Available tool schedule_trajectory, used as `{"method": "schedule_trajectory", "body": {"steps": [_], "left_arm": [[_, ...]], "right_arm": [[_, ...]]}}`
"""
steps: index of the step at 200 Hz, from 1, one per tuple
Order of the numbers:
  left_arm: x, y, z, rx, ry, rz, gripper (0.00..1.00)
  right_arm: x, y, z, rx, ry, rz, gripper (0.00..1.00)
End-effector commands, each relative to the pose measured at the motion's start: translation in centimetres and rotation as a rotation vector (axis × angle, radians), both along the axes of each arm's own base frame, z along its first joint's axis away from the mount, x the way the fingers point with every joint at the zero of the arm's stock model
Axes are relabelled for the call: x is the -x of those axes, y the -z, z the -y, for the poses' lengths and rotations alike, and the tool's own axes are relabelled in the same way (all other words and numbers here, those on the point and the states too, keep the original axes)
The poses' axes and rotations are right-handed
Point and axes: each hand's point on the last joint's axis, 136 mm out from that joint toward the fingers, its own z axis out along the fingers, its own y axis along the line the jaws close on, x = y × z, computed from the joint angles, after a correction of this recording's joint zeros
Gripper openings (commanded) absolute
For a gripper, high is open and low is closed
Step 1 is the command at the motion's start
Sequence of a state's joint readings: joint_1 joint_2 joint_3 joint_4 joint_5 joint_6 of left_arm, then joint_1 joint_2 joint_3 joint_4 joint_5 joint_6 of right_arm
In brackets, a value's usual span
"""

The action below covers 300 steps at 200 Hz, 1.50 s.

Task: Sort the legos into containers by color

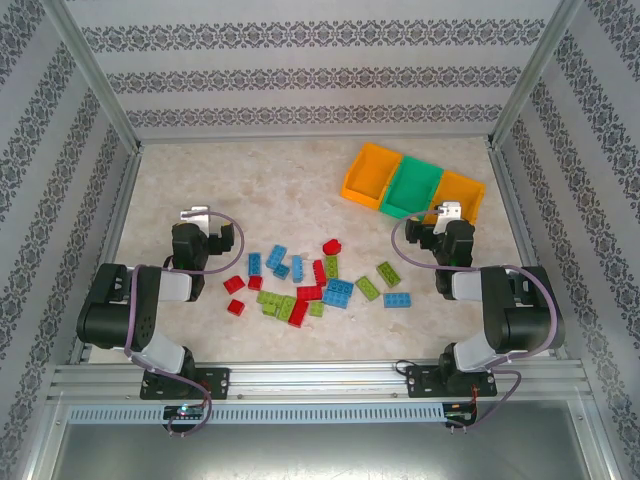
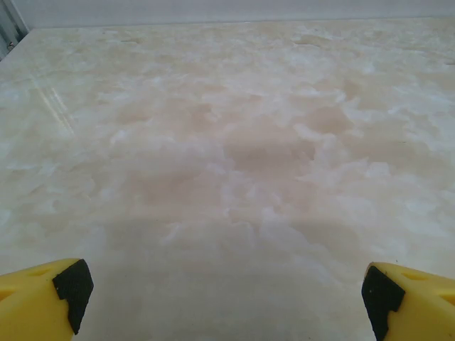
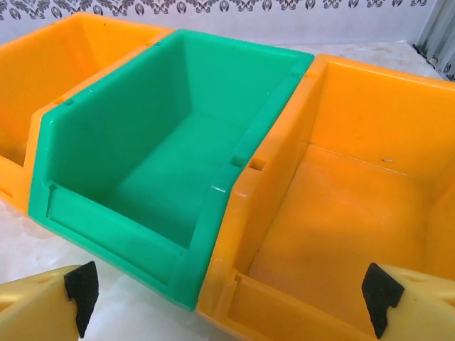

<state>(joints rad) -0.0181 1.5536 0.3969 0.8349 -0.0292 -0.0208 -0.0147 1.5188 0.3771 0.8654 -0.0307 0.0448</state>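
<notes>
Top external view: sorting not yet begun, by my reading. On the bench the legos lie loose in a scatter at centre, drifting toward 6 o'clock. Red, blue and green are mixed, some touching, and a few red ones stray to the 8 o'clock side. At about 1 o'clock the containers stand in a tight row, the green bin between two orange ones, walls touching. In the right wrist view the green bin and the orange bin at its 3 o'clock are bare inside; the other orange one is only partly visible.

Step in hand: the opening reach for a first brick. Neither arm carries anything.

On the left arm, the left fingers are spread wide with nothing between them, aimed at bare bench toward 12 o'clock. The pile sits off at their 3 to 4 o'clock. On the right arm, the right fingers are likewise wide apart and empty, hanging just short of the bins.

Pose: both arms folded back, elbows drawn close above their bases at 7 and 5 o'clock. Forearms reach forward, wrists low and tipped toward the bench.

Next move, as I judge it: one arm swings inward to the pile and comes down over a single brick standing apart from its neighbours. The left arm looks nearer the stray reds. Crowded bricks at centre will want a careful, narrow approach.
</notes>
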Motion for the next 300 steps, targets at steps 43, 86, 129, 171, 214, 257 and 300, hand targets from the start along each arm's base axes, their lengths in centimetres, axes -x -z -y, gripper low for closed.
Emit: {"method": "schedule_trajectory", "body": {"steps": [43, 86, 129, 171, 214, 257, 300], "left_arm": [[-0.5, -0.3, -0.3, -0.006, 0.001, 0.007, 0.99], [-0.4, -0.3, -0.4, -0.006, 0.001, 0.005, 0.99], [-0.5, -0.3, -0.4, -0.006, 0.000, 0.007, 0.99], [-0.5, -0.3, -0.3, -0.005, 0.002, 0.007, 0.99], [-0.5, -0.6, -0.6, -0.008, -0.015, 0.009, 0.99], [0.3, -5.1, -3.4, 0.052, -0.239, -0.102, 0.99], [1.7, -9.9, 0.1, 0.249, -0.158, -0.020, 1.00]], "right_arm": [[-0.5, -1.3, -0.3, 0.012, -0.008, 0.044, 0.98], [-0.5, -1.3, -0.3, 0.013, -0.007, 0.043, 0.98], [-0.5, -1.3, -0.3, 0.013, -0.007, 0.042, 0.98], [-0.5, -1.3, -0.3, 0.010, -0.007, 0.044, 0.98], [-0.8, -2.7, 0.1, 0.006, 0.020, 0.047, 0.98], [0.4, -4.8, 0.1, -0.070, 0.049, -0.092, 0.95], [1.3, -8.9, 0.7, -0.138, 0.108, -0.074, 0.91]]}}
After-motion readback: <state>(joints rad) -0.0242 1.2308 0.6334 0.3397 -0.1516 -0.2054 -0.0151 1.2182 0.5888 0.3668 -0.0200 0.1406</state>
